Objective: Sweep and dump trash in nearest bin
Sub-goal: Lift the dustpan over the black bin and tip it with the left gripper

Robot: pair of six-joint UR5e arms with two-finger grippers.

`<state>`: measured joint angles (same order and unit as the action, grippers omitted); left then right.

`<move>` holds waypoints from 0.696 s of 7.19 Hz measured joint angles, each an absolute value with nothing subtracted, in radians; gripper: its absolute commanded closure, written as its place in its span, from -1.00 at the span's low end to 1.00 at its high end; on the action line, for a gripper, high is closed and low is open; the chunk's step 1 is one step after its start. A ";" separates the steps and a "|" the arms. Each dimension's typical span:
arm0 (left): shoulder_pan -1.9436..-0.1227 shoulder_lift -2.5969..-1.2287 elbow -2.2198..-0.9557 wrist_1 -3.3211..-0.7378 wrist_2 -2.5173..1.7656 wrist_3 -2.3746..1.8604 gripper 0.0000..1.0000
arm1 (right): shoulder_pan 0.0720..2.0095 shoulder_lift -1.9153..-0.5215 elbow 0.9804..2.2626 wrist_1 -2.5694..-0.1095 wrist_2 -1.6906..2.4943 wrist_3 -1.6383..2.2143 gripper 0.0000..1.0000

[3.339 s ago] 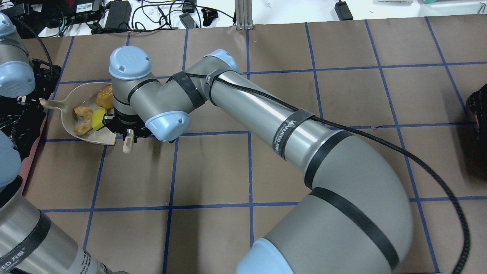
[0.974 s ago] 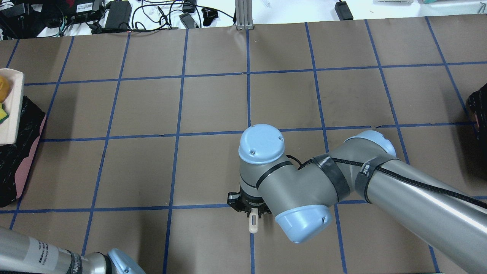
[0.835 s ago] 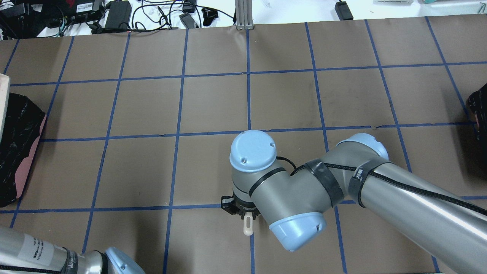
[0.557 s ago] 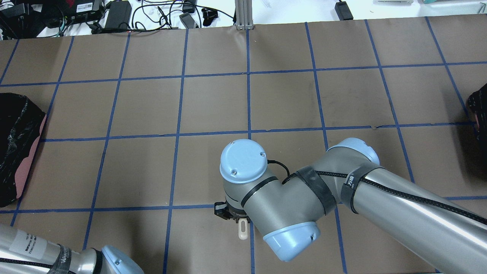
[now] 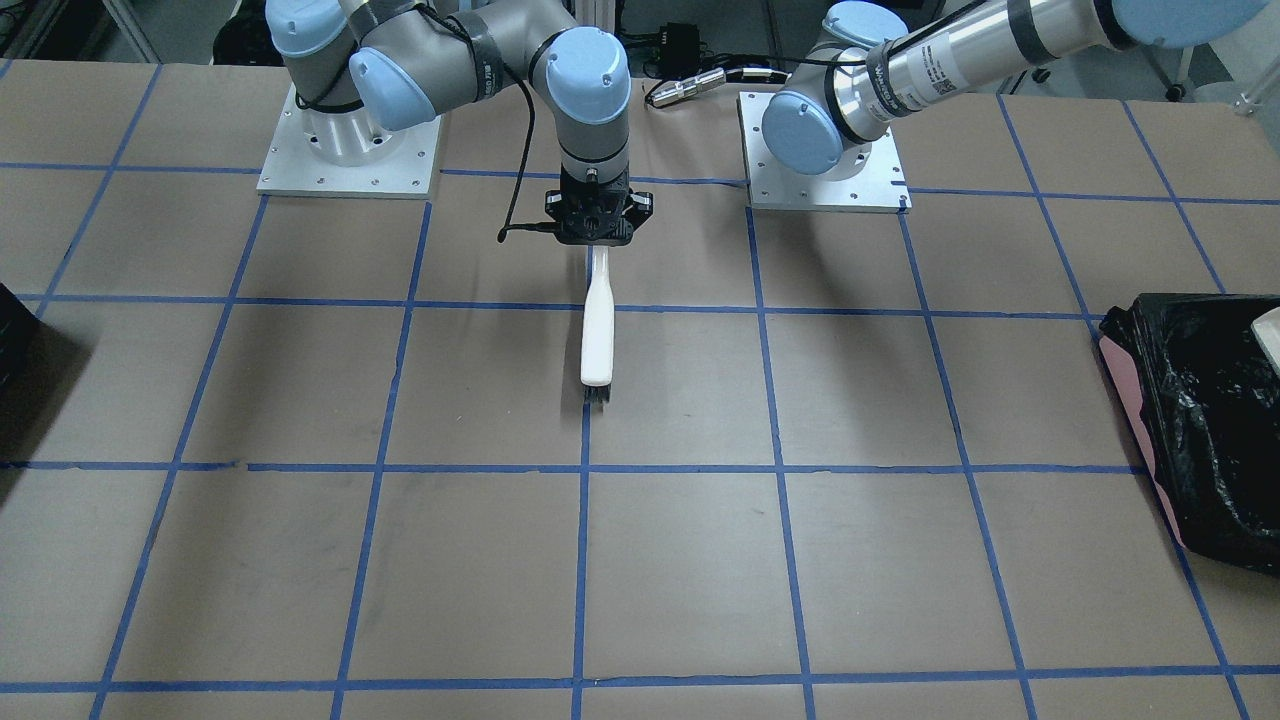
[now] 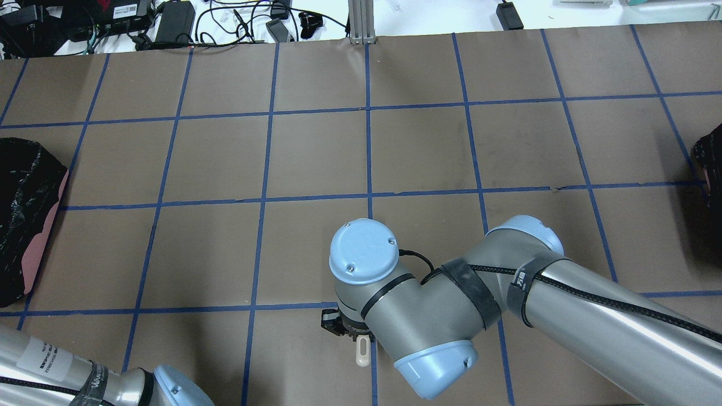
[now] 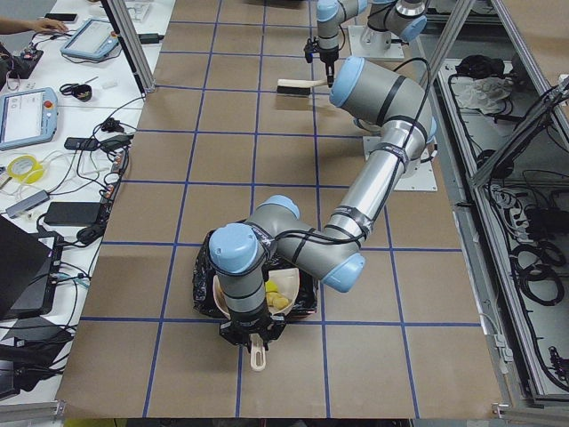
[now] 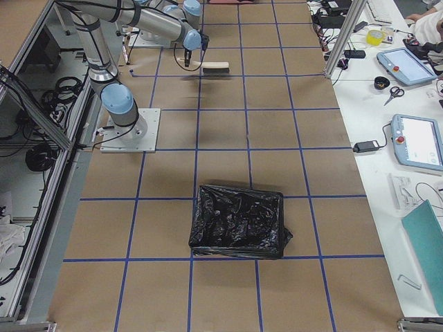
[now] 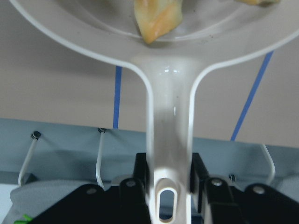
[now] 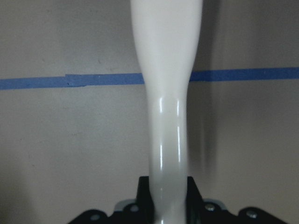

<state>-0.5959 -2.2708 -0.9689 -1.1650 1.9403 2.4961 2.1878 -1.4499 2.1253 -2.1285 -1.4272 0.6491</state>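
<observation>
Above the bin [image 7: 204, 283], dustpan [image 9: 169, 116] with trash [image 7: 277, 296]

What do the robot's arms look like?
Both arms are round silver-grey tubes with pale blue caps at the joints. The right arm carries a black braided cable under black straps; the left arm bears a white label. The right end effector and left end effector are black.
</observation>
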 measured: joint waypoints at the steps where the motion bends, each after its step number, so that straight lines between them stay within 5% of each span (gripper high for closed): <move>1: -0.636 -2.254 -1.006 -1.146 2.019 2.496 1.00 | 2.188 -1.451 2.131 -2.129 -1.429 0.651 1.00; 5: -0.692 -2.216 -1.078 -1.066 2.253 2.409 1.00 | 2.188 -1.454 2.165 -2.174 -1.434 0.645 1.00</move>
<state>-0.6917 -2.2156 -1.0777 -1.0663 2.2530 2.4090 2.1880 -1.4536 2.1653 -2.1736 -1.4336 0.6455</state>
